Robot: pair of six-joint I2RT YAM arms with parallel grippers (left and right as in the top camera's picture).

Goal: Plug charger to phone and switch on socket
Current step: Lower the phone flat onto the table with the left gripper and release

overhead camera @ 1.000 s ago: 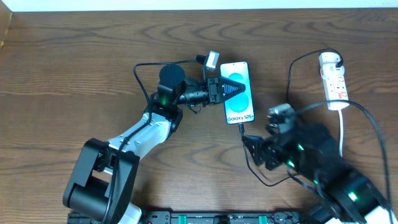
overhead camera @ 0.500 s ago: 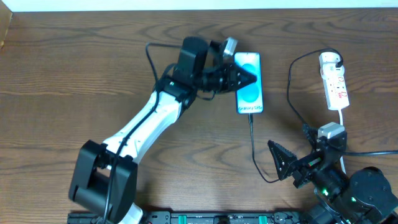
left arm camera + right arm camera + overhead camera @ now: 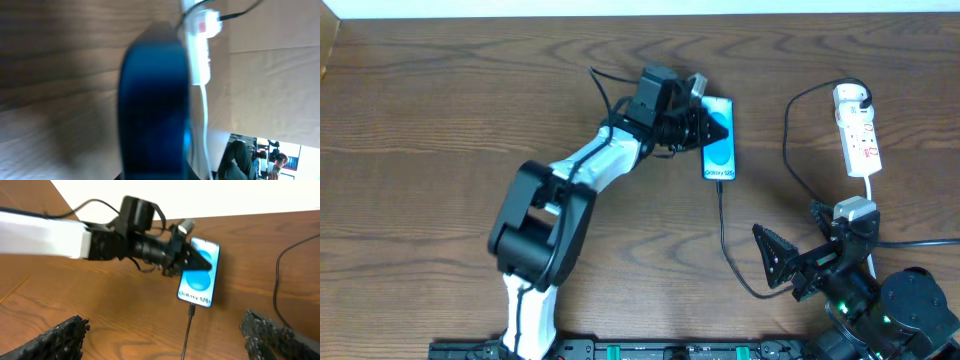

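Observation:
The phone (image 3: 721,152) is held above the wooden table with its cyan screen up, and it also shows in the right wrist view (image 3: 199,284). My left gripper (image 3: 714,127) is shut on the phone's upper part, one black finger lying over the screen. The charger (image 3: 723,230) is a thin black cable; its connector tip (image 3: 191,311) sits in the phone's bottom edge. It loops right toward the white plug (image 3: 851,97) in the socket (image 3: 857,132). My right gripper (image 3: 787,270) is open and empty at the front right, apart from the cable. In the left wrist view the phone (image 3: 155,110) is a blurred dark blue shape.
The socket's thick white cord (image 3: 869,205) runs down toward my right arm. The socket also shows blurred in the left wrist view (image 3: 200,47). The table's back edge meets a white wall (image 3: 640,8).
My right gripper let go near the phone's bottom and drew back to the front right. My left gripper carried the phone right and back, and its arm has swung further.

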